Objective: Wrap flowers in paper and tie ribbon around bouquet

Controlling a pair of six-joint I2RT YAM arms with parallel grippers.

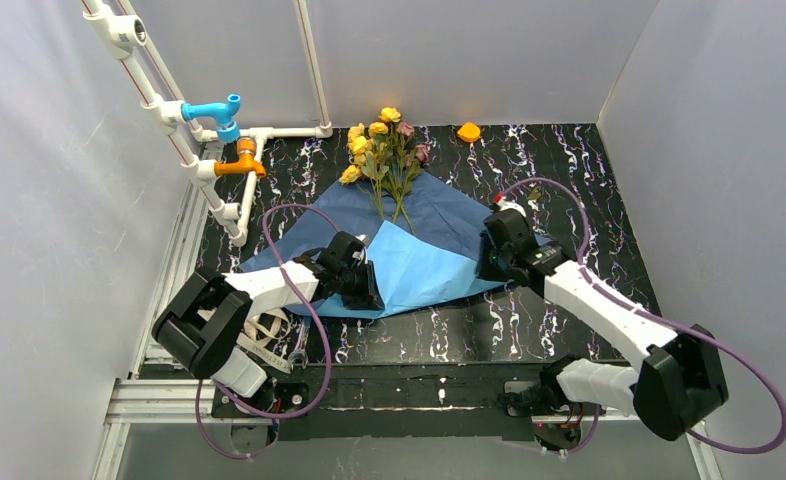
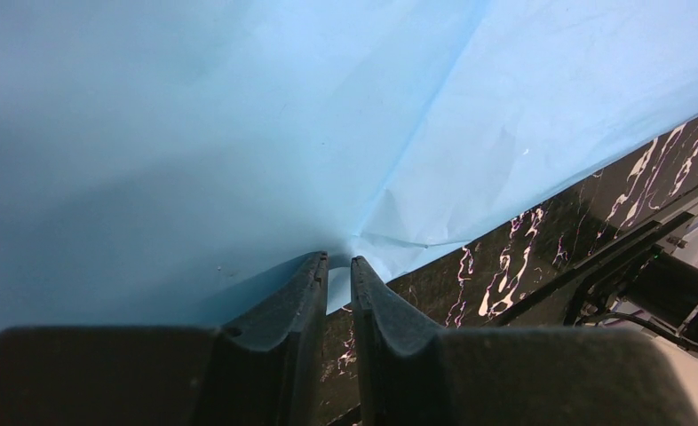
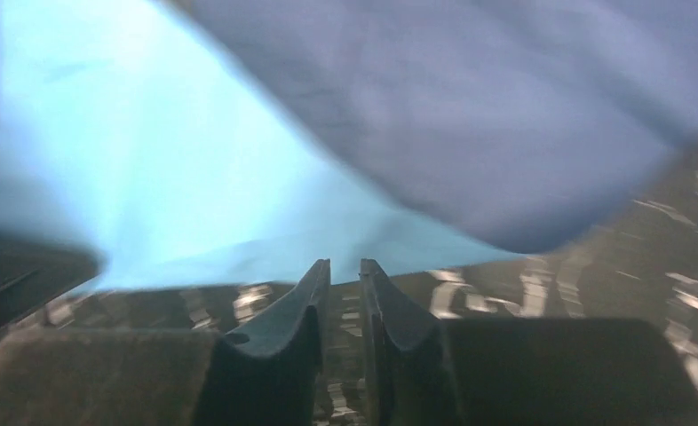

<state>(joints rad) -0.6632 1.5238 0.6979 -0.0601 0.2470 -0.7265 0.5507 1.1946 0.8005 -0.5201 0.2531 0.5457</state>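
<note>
The left claw (image 2: 339,259) is slightly open at the paper's edge. An edge of the sheet lies between the tips, and creases are seen spreading from that spot. From this claw the sheet is folded over toward the right, its paler face turned up on the darker one. Beneath the claw the black marbled table (image 2: 505,275) is seen. Behind it, by the arm's base, a cream ribbon (image 1: 269,338) and a wrench (image 1: 299,352) are lying right by the sheet's edge.

The right claw (image 3: 345,263) is shown with its jaws drawn nearly together and a thin slit left between them. The sheet's edge lies right at the tips, but the view is blurred, so it cannot be told whether it is gripped. The folded paper is spread between the two claws.

Ahead of both claws, well apart from them, the flowers (image 1: 384,150) are laid. Their stems rest on the far part of the sheet and point back toward the claws. Their heads reach past its far corner onto the table. Further ahead, toward the right claw's side, a small orange thing (image 1: 468,131) is set by the back wall. Ahead and left of the left claw, white pipes (image 1: 169,110) with a blue (image 1: 214,110) and an orange fitting (image 1: 241,160) are mounted.
</note>
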